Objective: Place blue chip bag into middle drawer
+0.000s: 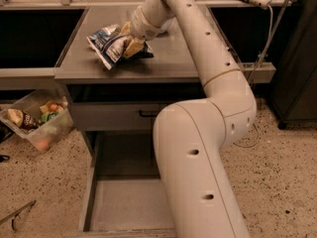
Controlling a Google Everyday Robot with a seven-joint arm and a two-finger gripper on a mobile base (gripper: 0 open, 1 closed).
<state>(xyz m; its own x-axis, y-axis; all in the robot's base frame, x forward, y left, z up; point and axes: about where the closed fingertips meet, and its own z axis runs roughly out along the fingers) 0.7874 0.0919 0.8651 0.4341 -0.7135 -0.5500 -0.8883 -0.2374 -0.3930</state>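
Note:
The blue chip bag (108,44), crumpled dark blue and white foil, lies on the grey cabinet top (163,58) toward its left side. My gripper (132,44) reaches down from the arm and sits on the bag's right part, touching it. The middle drawer (130,202), wide and grey with a flat floor and low side walls, stands pulled open below the cabinet, at the bottom of the view. My arm's big white links cover the drawer's right part.
A closed grey drawer front with a black handle (146,114) sits under the cabinet top. A clear bin of snacks (37,120) stands on the speckled floor at left. A dark cabinet (297,58) and a cable are at right.

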